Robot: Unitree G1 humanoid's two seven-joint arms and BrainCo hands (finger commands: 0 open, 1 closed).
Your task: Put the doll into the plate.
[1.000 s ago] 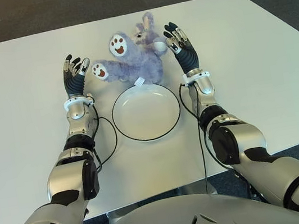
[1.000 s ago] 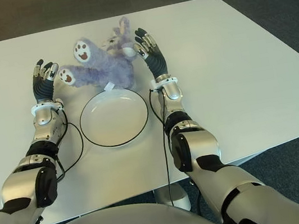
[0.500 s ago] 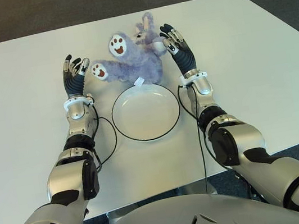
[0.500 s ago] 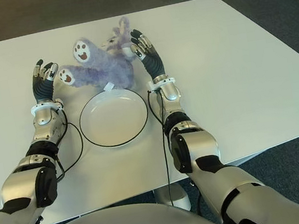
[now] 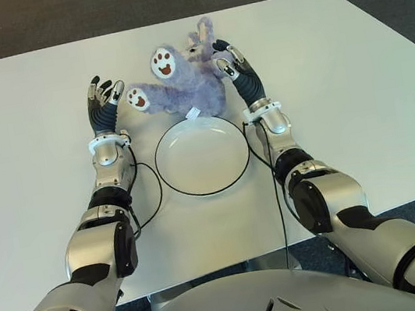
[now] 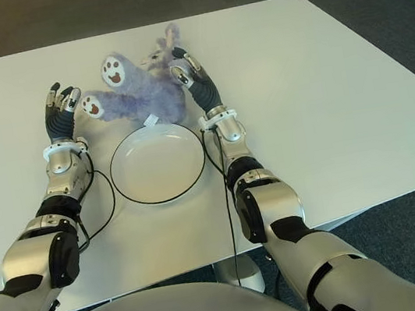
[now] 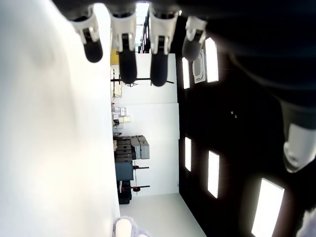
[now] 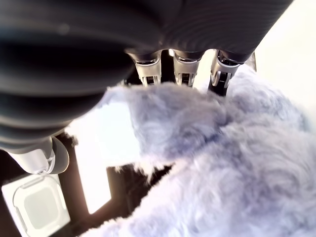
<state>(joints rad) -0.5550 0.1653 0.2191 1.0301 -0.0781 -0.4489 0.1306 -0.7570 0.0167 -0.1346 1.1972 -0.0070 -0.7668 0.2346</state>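
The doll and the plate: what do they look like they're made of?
The doll: soft plush, judging by its long fuzzy lavender pile, with smooth white paw pads bearing brown prints. The plate: a hard, glossy white surface with a thin dark rim, possibly ceramic or melamine; the look doesn't settle which. The right hand is against the plush.

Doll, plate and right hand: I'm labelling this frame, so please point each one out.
doll point(image 5: 185, 88), left eye view, on its purple furry body.
plate point(image 5: 202, 156), left eye view, on its bare white middle.
right hand point(image 5: 235, 68), left eye view, on the middle of the hand, against the doll.
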